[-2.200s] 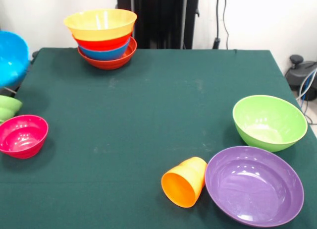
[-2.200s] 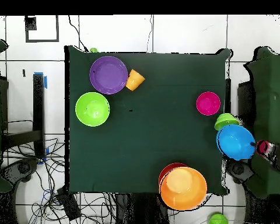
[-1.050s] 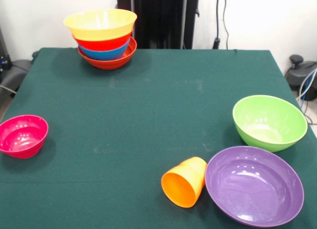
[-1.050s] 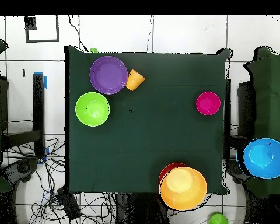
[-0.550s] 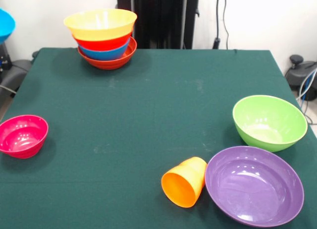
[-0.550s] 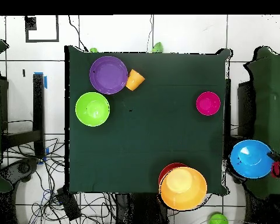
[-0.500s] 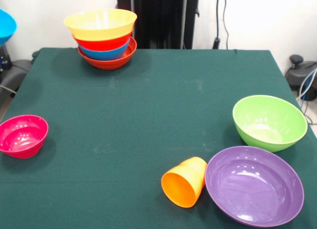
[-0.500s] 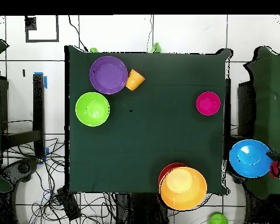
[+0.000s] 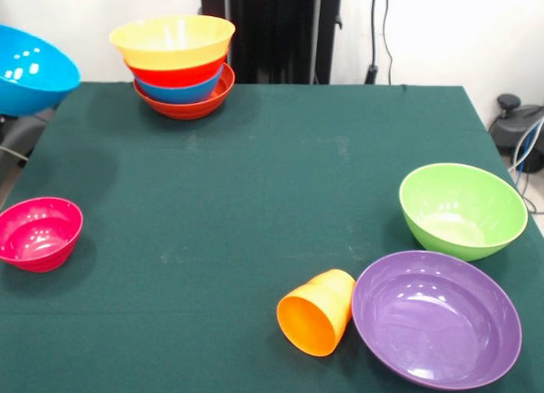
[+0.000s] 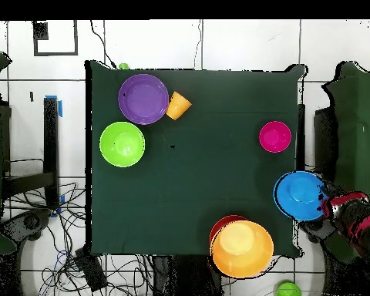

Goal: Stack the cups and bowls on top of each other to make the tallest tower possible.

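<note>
The tower point(image 9: 177, 65) stands at the table's far left corner: a wide orange bowl on red-orange, blue and red-orange ones. The overhead view shows the tower point(image 10: 241, 247) at the bottom edge. A blue bowl point(image 9: 31, 71) hangs tilted in the air at the left edge. From overhead, this blue bowl point(image 10: 300, 196) overlaps the table's right edge, and my gripper point(image 10: 325, 203) holds its right rim. The orange cup point(image 9: 317, 311) lies on its side against the purple bowl point(image 9: 436, 317). A green bowl point(image 9: 462, 208) and a small magenta bowl point(image 9: 39, 232) rest upright.
The green table point(image 9: 255, 172) ends close to the tower and the magenta bowl. My red and black arm point(image 10: 358, 220) reaches in from the right in the overhead view. A small green bowl point(image 10: 288, 290) lies off the table, on the bare floor.
The blue bowl has come in from beyond the table's side to its edge, carried by my arm. In the front view it now shows much larger at the left.
</note>
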